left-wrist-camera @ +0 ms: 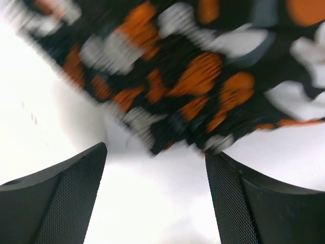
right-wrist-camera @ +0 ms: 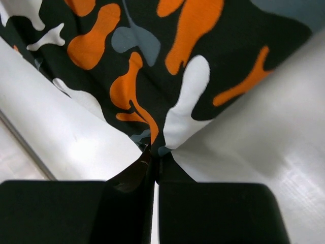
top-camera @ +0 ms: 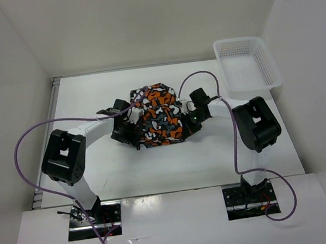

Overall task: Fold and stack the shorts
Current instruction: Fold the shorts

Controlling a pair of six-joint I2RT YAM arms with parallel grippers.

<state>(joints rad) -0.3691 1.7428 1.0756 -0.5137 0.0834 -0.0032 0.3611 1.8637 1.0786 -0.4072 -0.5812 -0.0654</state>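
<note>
The shorts [top-camera: 157, 115], printed in orange, black, white and grey blotches, lie bunched in the middle of the white table. My right gripper [right-wrist-camera: 156, 152] is shut on a corner of the shorts [right-wrist-camera: 167, 76], the cloth pinched at the fingertips; from above, this gripper [top-camera: 187, 121] sits at their right edge. My left gripper [left-wrist-camera: 155, 152] stands open just short of the blurred edge of the shorts [left-wrist-camera: 193, 76], nothing between its fingers [left-wrist-camera: 66, 198]. From above, the left gripper [top-camera: 130, 133] is at the lower left edge of the shorts.
A white plastic mesh basket [top-camera: 270, 65] stands at the table's back right. White walls close in the table on the left, back and right. Purple cables [top-camera: 32, 137] loop over both arms.
</note>
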